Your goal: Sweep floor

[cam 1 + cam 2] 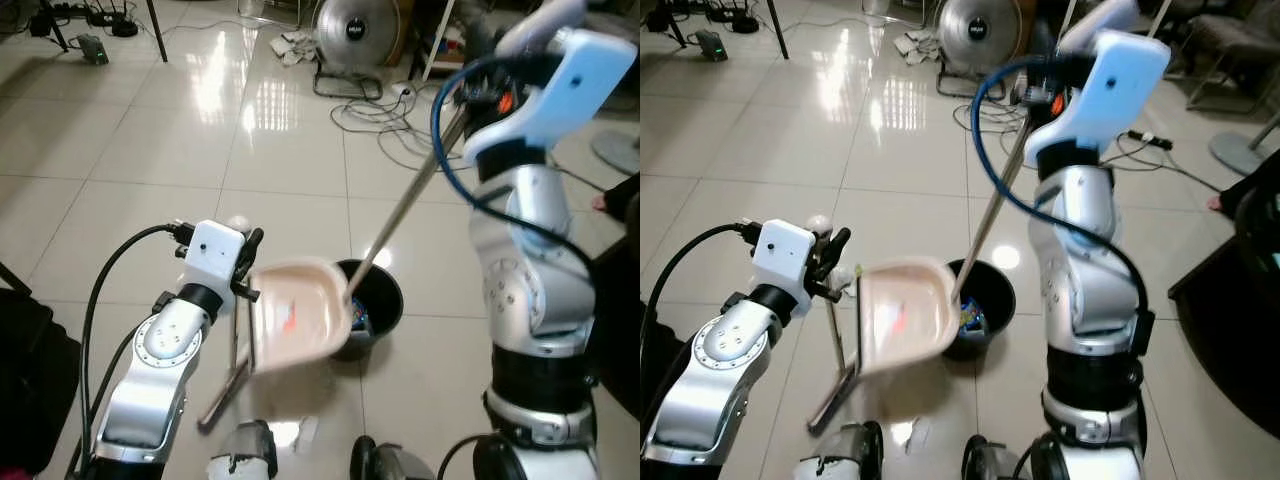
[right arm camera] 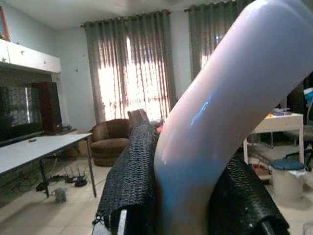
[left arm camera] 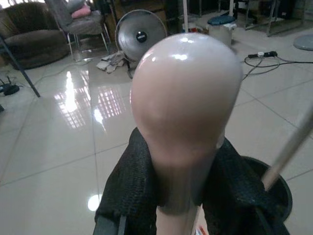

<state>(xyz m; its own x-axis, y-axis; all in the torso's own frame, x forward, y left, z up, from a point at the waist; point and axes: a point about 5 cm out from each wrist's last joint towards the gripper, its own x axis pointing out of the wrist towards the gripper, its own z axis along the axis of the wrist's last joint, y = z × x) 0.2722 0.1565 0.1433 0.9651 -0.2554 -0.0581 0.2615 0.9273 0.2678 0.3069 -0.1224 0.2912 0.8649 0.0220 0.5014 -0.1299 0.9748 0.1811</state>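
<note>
1. The left gripper (image 3: 181, 196) has its black fingers (image 3: 129, 186) closed around the pale handle (image 3: 186, 98) of the broom.
2. The right gripper (image 2: 186, 196) clamps its fingers (image 2: 134, 171) on the curved white grip (image 2: 220, 98) at the top of the dustpan's pole (image 1: 400, 210), which slants down to the tray.
3. The step in hand looks like emptying sweepings: the dustpan's tray is tilted with its back edge at the bin's rim. It would go best if the lip is brought over the opening and the tilt is raised slowly, so that nothing spills onto the tiled floor (image 1: 150, 130).
4. The broom tip sits just beside the pan's edge; it could coax debris in, but should not knock the bin over.
5. Open tiles lie ahead and to the robot's left. Cables (image 1: 390, 115) and a fan (image 1: 355, 30) lie beyond the bin, and dark furniture (image 1: 1240, 330) crowds the right.
</note>
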